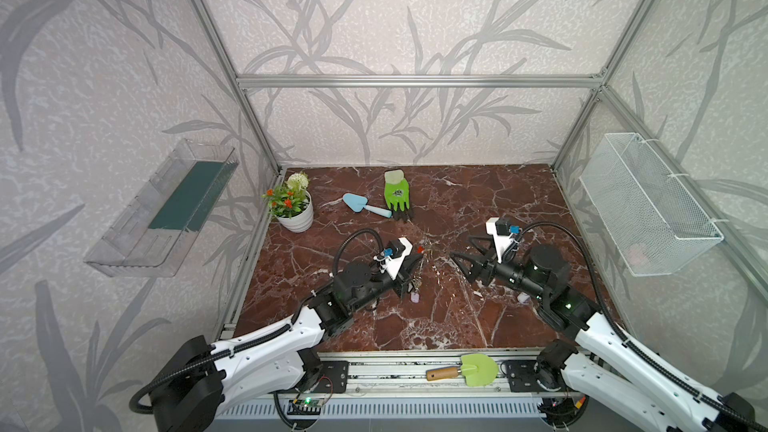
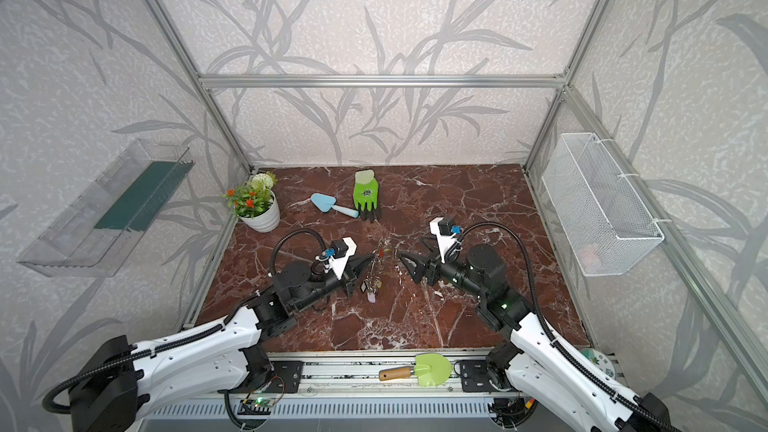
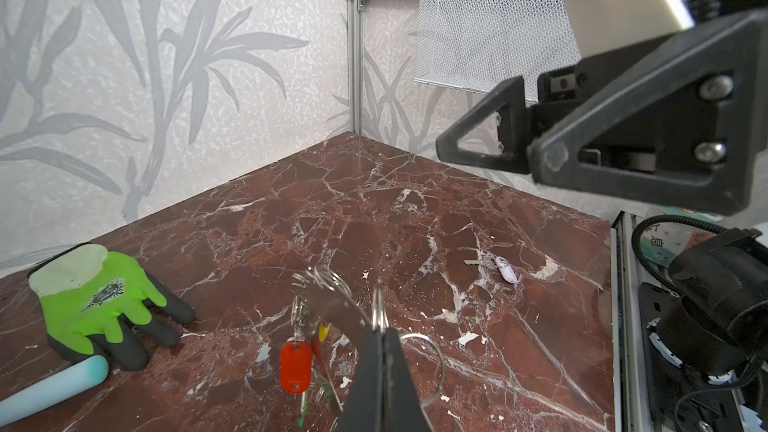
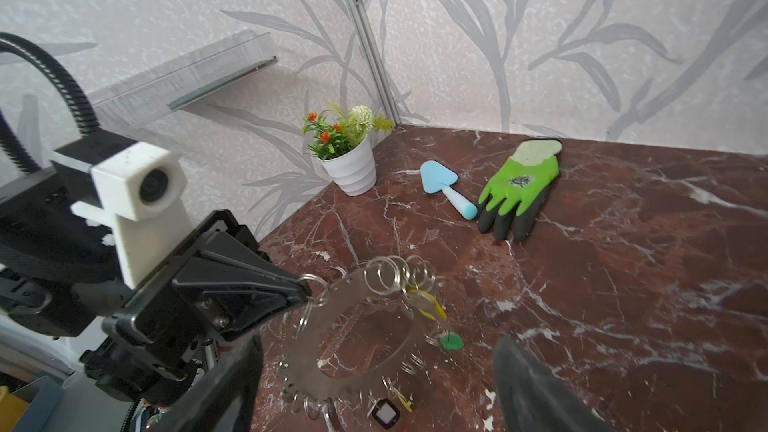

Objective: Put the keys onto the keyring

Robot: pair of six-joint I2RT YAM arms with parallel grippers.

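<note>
Writing: green glove (image 3: 95,297) emblem illegible | left gripper (image 3: 382,332): fingers clamped on rim of flat grey metal keyring (image 4: 300,353) | right gripper (image 2: 410,245): fingers apart, keyring just ahead | lilac plastic key tag (image 3: 507,268): well apart from left fingers

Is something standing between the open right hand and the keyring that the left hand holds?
Nothing visible does. Only an open gap separates the right hand from the keyring, which the left hand grips.

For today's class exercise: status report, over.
Left fingers shut on keyring. Right fingers open, empty. Lilac key loose on table. Nothing in the way.
</note>
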